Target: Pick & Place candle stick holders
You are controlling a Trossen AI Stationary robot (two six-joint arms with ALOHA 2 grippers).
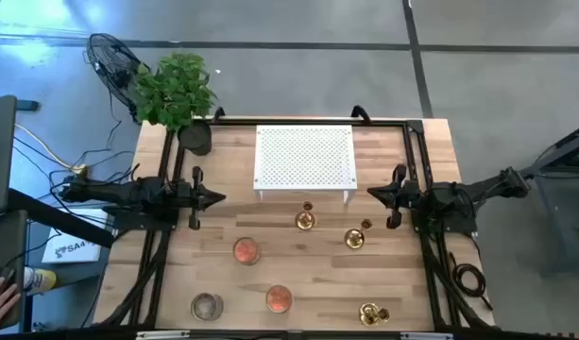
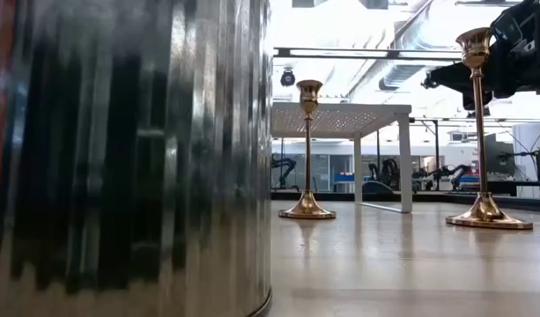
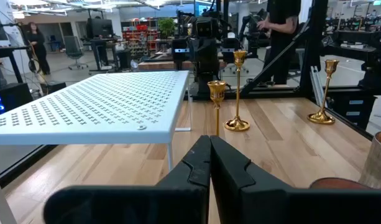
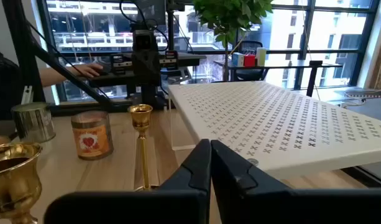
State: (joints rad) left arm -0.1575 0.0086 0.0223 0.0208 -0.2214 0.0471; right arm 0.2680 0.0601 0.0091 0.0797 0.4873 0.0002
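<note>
Three gold-brass candlestick holders stand upright on their round bases on the wooden table: one (image 1: pixel 305 219) just in front of the white shelf, one (image 1: pixel 354 237) right of it, one (image 1: pixel 370 312) at the near right edge. The left wrist view shows them too (image 3: pixel 238 93). My left gripper (image 1: pixel 218 198) hovers left of the shelf's near edge, shut and empty, its fingers (image 3: pixel 210 158) pointing toward the candlesticks. My right gripper (image 1: pixel 372 194) hovers right of the shelf's near edge, shut and empty. One candlestick (image 4: pixel 140 118) stands beyond it.
A white perforated shelf (image 1: pixel 304 156) stands on legs at the middle back. Three round cans (image 1: pixel 246 250) (image 1: pixel 279 298) (image 1: pixel 207 306) stand on the near left half; one fills the left of the low view (image 2: pixel 129 158). A potted plant (image 1: pixel 176 90) stands at the far left corner.
</note>
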